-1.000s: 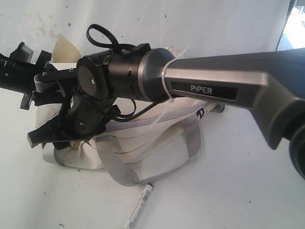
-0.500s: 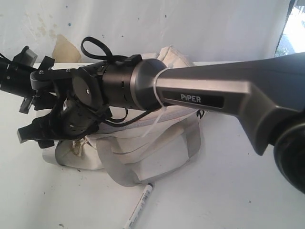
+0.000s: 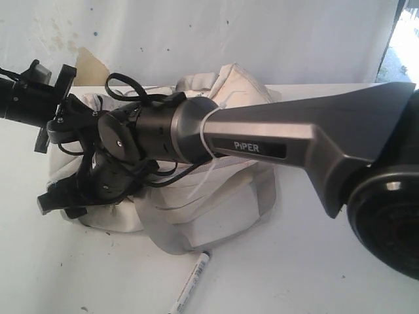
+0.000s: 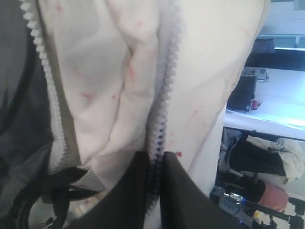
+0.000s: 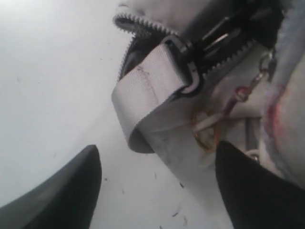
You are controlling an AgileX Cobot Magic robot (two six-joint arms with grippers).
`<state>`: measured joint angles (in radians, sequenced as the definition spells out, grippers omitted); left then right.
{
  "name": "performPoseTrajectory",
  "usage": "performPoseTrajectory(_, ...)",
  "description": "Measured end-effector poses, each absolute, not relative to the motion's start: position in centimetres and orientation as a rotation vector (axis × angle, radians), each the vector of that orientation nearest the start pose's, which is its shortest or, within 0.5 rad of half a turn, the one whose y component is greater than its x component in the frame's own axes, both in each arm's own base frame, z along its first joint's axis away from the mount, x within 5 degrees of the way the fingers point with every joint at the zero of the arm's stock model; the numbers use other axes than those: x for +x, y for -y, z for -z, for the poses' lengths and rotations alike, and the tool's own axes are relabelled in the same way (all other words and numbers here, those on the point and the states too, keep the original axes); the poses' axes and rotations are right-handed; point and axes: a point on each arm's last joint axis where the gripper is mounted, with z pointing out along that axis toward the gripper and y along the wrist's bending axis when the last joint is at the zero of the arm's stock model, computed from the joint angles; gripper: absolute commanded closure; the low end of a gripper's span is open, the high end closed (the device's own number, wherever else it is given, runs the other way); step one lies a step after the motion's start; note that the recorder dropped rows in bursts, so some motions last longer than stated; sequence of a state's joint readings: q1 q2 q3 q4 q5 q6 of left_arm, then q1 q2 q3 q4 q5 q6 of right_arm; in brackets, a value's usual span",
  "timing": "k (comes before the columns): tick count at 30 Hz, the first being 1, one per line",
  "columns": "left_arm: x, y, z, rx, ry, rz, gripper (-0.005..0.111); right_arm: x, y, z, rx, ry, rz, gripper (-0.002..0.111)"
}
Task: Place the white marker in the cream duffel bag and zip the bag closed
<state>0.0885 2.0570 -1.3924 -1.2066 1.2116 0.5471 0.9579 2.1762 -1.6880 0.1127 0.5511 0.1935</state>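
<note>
The cream duffel bag [image 3: 219, 212] lies on the table under my right arm. The white marker [image 3: 191, 284] rests on the table in front of the bag, outside it. My left gripper [image 3: 62, 121] is at the bag's left end; in the left wrist view it [image 4: 155, 160] is shut on the grey zipper edge [image 4: 164, 105], beside the dark lining [image 4: 19, 119]. My right gripper [image 3: 55, 196] hangs low by the same end. In the right wrist view it [image 5: 157, 149] is open, nothing between its fingers, just off the grey strap loop [image 5: 152, 90].
The right forearm [image 3: 275, 140] crosses most of the exterior view and hides the bag's middle. A grey handle strap [image 3: 265, 193] droops over the bag's front. The table is white [image 3: 314, 261], with a stained white wall [image 3: 196, 33] behind.
The right arm has shifted only a little, keeping its gripper beside the bag's left end. The left gripper has just shut on the bag's left end. The marker has not moved.
</note>
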Motion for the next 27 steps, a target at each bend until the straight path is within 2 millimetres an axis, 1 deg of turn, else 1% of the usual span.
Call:
performPoseTrajectory(3, 40.4, 4.5, -19.4, -0.207, -2.56, 1.544, 0.107, 27.6, -39.7, -18.0, -0.881, -2.474, -0.506, 0.045)
performPoseTrajectory(5, 40.4, 4.5, -19.4, -0.21, -2.561, 1.545, 0.107, 27.7, -39.6, -18.1, -0.848, -2.481, -0.498, 0.045)
performPoseTrajectory(13, 40.4, 4.5, -19.4, -0.219, -2.56, 1.549, 0.107, 28.4, -40.0, -18.5, -0.693, -2.437, -0.585, 0.045)
performPoseTrajectory(16, 40.5, 4.5, -19.4, -0.22, -2.56, 1.547, 0.107, 28.7, -40.0, -18.3, -0.684, -2.431, -0.583, 0.051)
performPoseTrajectory(21, 40.5, 4.5, -19.4, -0.22, -2.56, 1.547, 0.107, 29.6, -39.9, -17.1, -0.639, -2.432, -0.593, 0.062)
performPoseTrajectory(23, 40.5, 4.5, -19.4, -0.222, -2.558, 1.548, 0.107, 29.9, -40.0, -16.7, -0.627, -2.417, -0.604, 0.064)
performPoseTrajectory(27, 40.5, 4.5, -19.5, -0.226, -2.554, 1.55, 0.107, 30.2, -40.1, -16.8, -0.614, -2.377, -0.63, 0.064)
